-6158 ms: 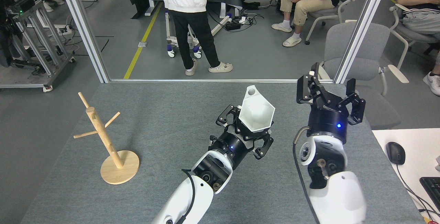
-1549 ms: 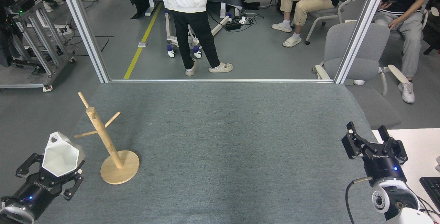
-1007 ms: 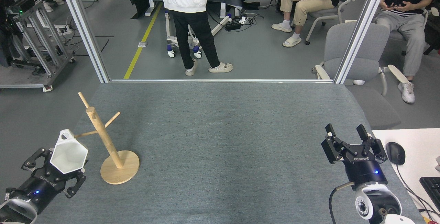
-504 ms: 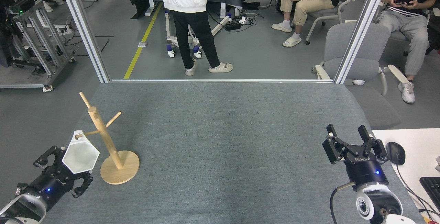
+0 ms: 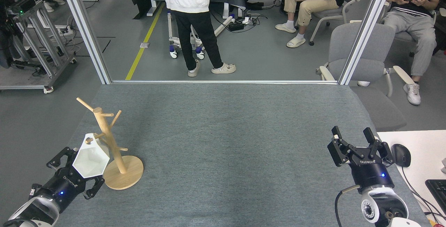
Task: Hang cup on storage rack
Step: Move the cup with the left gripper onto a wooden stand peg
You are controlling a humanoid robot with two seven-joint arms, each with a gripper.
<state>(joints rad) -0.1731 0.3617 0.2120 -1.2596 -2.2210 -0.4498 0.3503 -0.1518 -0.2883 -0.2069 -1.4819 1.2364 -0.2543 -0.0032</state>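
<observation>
The white faceted cup (image 5: pixel 90 159) is in my left gripper (image 5: pixel 78 171) at the table's front left, mouth facing me. Its small loop handle (image 5: pixel 89 139) is threaded over a low peg of the wooden storage rack (image 5: pixel 110 143). The cup's side rests against the rack's post. The rack stands on its round disc base (image 5: pixel 125 176), and its pegs point other ways than before. My left gripper is opening around the cup's base. My right gripper (image 5: pixel 355 143) hovers open near the table's front right, holding nothing.
The grey felt table (image 5: pixel 223 140) ends at a metal frame at the back. A white desk with a mouse (image 5: pixel 400 155) and keyboard (image 5: pixel 437 188) adjoins on the right. People stand and sit beyond the table, beside a grey chair (image 5: pixel 362 56).
My left gripper has pushed the cup rightward onto a rack peg. The rack has turned and slid slightly right. The right arm has held still over the last half second.
</observation>
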